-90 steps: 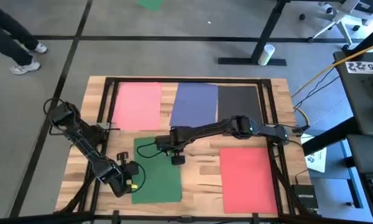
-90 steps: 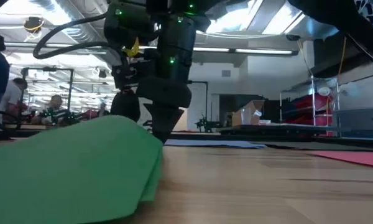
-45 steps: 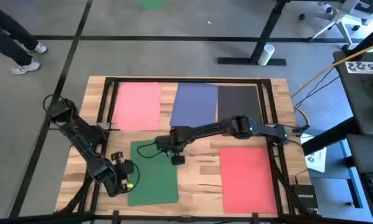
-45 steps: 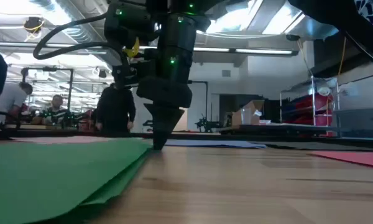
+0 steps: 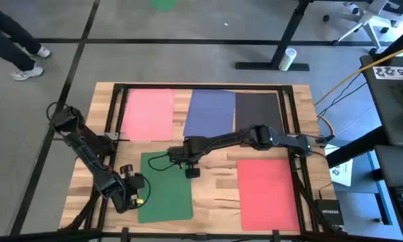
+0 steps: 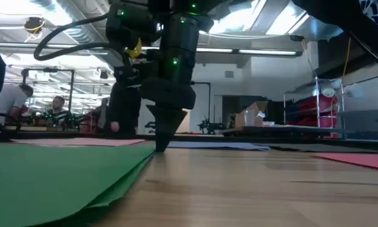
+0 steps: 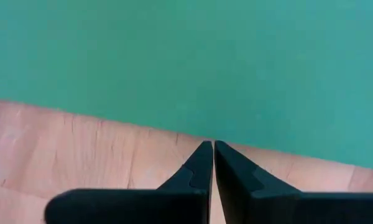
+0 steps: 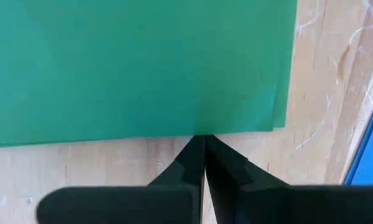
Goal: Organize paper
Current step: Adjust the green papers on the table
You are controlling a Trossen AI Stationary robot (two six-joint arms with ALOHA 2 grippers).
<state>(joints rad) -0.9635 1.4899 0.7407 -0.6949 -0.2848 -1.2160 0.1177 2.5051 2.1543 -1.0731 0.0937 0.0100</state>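
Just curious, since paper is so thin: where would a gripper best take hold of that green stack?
Probably at an edge. The green stack lies flat on the table, so only its borders offer purchase. Both the left gripper and right gripper sit shut at opposite edges; the bare wood there leaves room to come in low.

Bare table [image 5: 215,191] lay open between the green paper [image 5: 166,195] and red paper [image 5: 269,193], while the right gripper [image 5: 190,172] blocked green's far corner.

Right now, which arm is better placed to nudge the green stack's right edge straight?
Right. The right gripper sits shut against the green paper at its right edge; the left gripper, also shut, is at the opposite left edge.
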